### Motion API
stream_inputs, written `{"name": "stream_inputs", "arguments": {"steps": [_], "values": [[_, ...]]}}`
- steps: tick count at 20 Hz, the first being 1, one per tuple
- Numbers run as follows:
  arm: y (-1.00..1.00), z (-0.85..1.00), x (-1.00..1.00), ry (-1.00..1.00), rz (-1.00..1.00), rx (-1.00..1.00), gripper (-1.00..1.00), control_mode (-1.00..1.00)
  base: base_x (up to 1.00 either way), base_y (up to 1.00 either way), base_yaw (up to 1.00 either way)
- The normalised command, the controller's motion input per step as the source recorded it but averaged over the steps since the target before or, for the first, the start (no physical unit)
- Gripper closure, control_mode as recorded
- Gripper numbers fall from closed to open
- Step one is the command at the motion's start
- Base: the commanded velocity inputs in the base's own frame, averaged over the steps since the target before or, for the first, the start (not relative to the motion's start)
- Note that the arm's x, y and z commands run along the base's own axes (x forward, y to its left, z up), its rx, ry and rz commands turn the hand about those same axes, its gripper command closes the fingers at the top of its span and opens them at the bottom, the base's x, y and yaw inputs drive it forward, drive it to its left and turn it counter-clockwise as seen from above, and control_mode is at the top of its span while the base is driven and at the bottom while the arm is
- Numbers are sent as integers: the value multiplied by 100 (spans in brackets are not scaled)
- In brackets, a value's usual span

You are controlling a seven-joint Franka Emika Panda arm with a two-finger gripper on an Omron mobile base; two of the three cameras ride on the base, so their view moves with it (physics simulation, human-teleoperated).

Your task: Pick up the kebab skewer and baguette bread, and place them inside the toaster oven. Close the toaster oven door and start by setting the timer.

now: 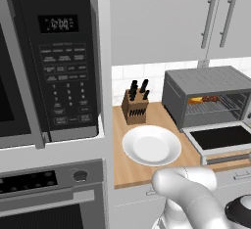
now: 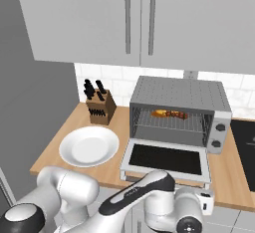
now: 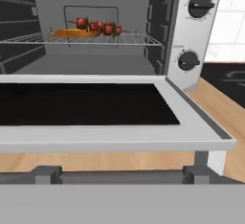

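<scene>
Wooden kitchen counter [image 2: 60, 170] beneath grey wall cabinets. Dark red kebab skewer [image 3: 100, 27] and golden-orange baguette bread [image 3: 72, 33]: touching, on the wire rack inside the grey metal toaster oven [image 2: 179, 95]. Glass-paned toaster oven door [image 3: 86, 106]: dropped flat. Gripper: fully spread, empty. White round plate [image 2: 88, 146], wooden knife block [image 2: 99, 107]: to the left.

1 skewer [image 3: 99, 27], 1 baguette [image 3: 72, 33], 1 plate [image 1: 151, 145]
</scene>
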Motion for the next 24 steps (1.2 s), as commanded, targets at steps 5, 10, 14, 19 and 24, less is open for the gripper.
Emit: {"name": "stream_inputs", "arguments": {"steps": [5, 10, 14, 19, 24], "values": [[0, -5, -23, 11, 0, 0, -100, -100, 0, 0, 0], [0, -11, -9, 4, 0, -3, -100, -100, 0, 0, 0], [0, -9, -2, 0, 0, -2, -100, -100, 0, 0, 0], [0, -7, 0, 0, 0, -2, -100, -100, 0, 0, 0], [0, -2, 0, 0, 0, -1, -100, -100, 0, 0, 0]]}}
